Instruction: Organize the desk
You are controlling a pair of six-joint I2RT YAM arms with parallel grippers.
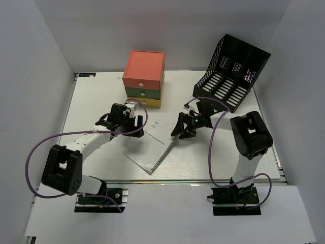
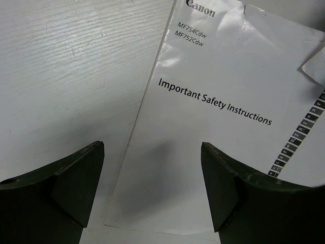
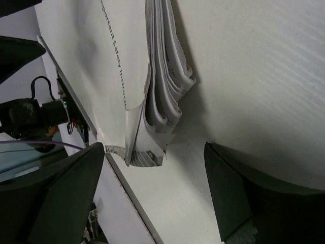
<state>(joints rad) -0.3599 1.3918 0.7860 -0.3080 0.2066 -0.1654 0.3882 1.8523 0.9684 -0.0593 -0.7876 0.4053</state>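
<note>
the top external camera is sitting high above the near edge, looking steeply down and away, far enough back to be taking in the whole large flat white surface [image 1: 193, 160]. the left wrist camera is hanging close over that surface [image 2: 66, 66], facing almost straight down past the dark left fingers [image 2: 76, 188] at the printed cover of a thin white paper booklet [image 2: 213, 152]. the right wrist camera is sitting low and close, rolled sideways, looking past the dark right fingers [image 3: 66, 193] along the booklet's [image 3: 117, 61] fanned page edge. all three views are sharing this booklet [image 1: 152, 145], which is lying mid-surface in the overhead view.
</note>
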